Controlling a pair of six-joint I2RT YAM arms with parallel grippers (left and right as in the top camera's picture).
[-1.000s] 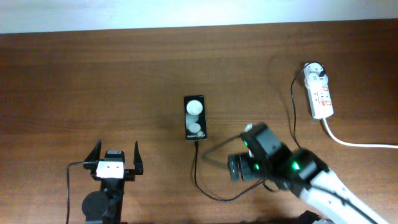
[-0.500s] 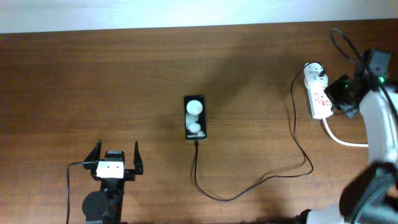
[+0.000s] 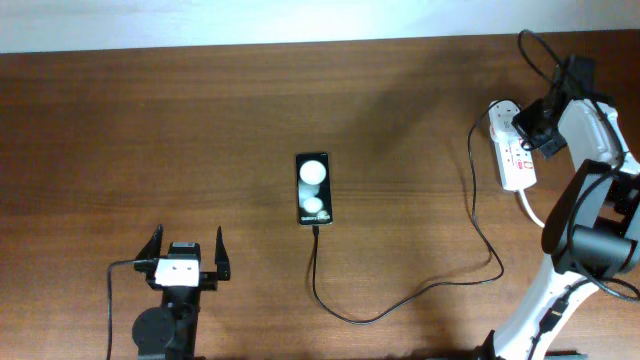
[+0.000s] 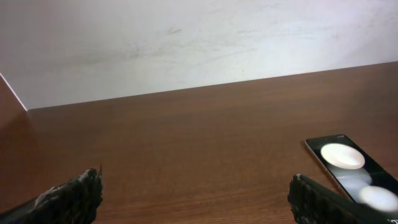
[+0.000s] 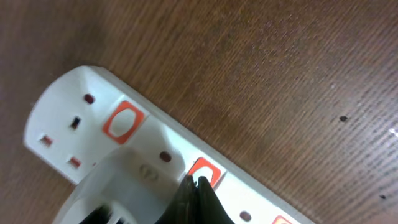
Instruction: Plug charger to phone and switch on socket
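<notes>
socket (image 5: 65, 102): light slick plastic, likely to skate if shoved | right end effector (image 5: 197, 191): tips pinched together at red switch (image 5: 205, 169); press straight down | left end effector (image 4: 196, 199): spread apart

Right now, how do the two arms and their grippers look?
The left gripper is black, with two pointed fingers and a white block behind them; a thin black cable runs beside it. The right arm has white links, black joints and looping black cables; the right gripper is dark.
</notes>
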